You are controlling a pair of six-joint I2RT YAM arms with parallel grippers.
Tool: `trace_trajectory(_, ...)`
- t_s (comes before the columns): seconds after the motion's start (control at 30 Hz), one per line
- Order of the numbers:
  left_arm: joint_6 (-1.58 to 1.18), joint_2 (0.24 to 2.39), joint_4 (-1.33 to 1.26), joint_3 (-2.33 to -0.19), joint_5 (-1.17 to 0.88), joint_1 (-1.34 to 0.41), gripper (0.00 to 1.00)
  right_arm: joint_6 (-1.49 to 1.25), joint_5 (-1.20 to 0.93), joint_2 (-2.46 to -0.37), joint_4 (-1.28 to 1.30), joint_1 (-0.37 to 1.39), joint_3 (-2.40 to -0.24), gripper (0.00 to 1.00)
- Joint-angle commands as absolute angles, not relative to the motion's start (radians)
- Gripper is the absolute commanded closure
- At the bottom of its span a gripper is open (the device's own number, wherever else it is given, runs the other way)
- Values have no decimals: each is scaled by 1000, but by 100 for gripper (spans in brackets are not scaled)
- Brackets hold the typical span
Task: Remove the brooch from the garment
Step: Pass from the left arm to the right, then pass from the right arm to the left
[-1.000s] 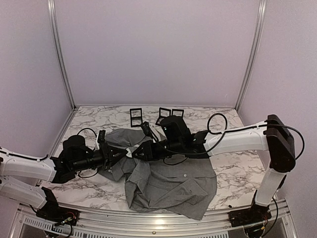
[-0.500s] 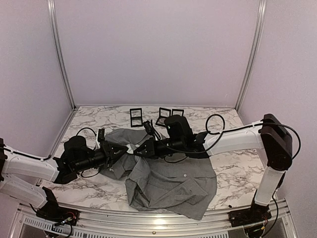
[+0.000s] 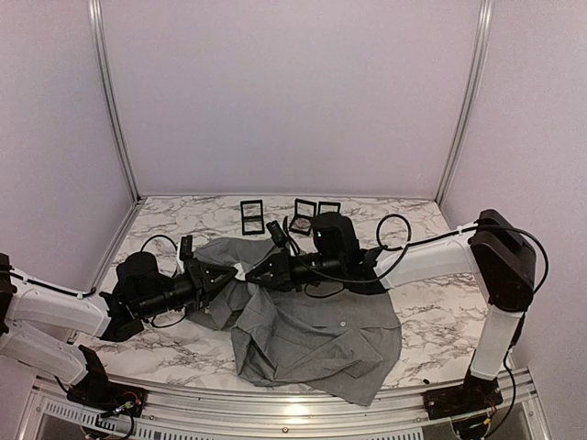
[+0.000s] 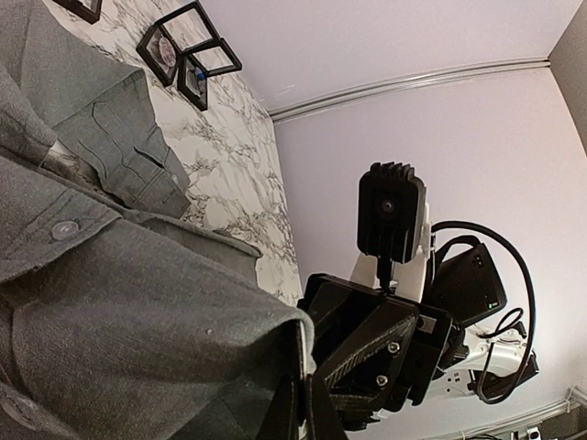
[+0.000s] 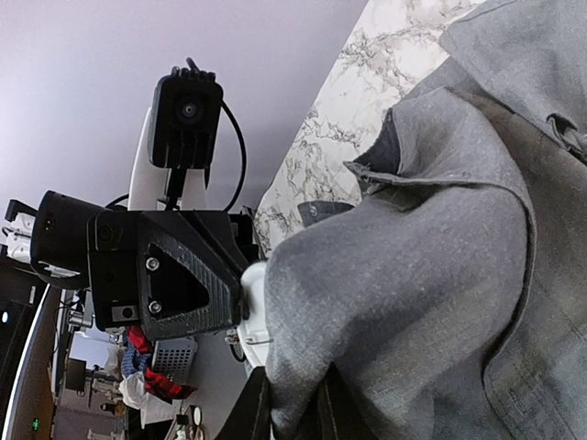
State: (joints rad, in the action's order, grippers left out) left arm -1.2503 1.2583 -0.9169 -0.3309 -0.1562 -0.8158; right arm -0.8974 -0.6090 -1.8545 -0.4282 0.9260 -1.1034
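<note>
While left claw (image 4: 299, 408) clamps shirt cloth and right claw (image 5: 289, 403) closes on it, I lift it between them to expose the unseen brooch.

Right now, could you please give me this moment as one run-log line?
left fingers: shut on shirt | right fingers: closing on shirt | shirt: bunched on table | brooch: not visible

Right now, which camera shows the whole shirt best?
The top external view: the grey shirt lies crumpled on the marble table, nearly all of it in frame. The left wrist view shows close-up fabric with a button; the right wrist view shows one bunched fold.
</note>
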Motion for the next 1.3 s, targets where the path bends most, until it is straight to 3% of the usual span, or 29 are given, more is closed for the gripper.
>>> trace_trajectory(0.0,-1259,1266,-1016,-328,-232,-837,100,-949,-646,-1887,-547,928,-1105,83)
trace_trajectory(0.2,-1264,1259,-1029,-324,-239,-836,100,-979,-665,-1899,-598,920,-1100,84)
trace_trajectory(0.37,-1259,1254,-1013,-324,-251,-836,99,-980,-678,-1902,-608,911,-1096,100)
trace_trajectory(0.47,-1237,1230,-948,-328,-254,-834,85,-970,-702,-1903,-612,908,-1090,100)
trace_trajectory(0.57,-1200,1190,-865,-334,-264,-825,80,-956,-751,-1905,-621,903,-1083,100)
trace_trajectory(0.83,-1067,1101,-626,-372,-372,-779,83,-863,-854,-1880,-541,884,-1082,100)
trace_trajectory(1.27,-1011,1120,-581,-408,-528,-750,84,-765,-966,-1878,-442,884,-1117,100)
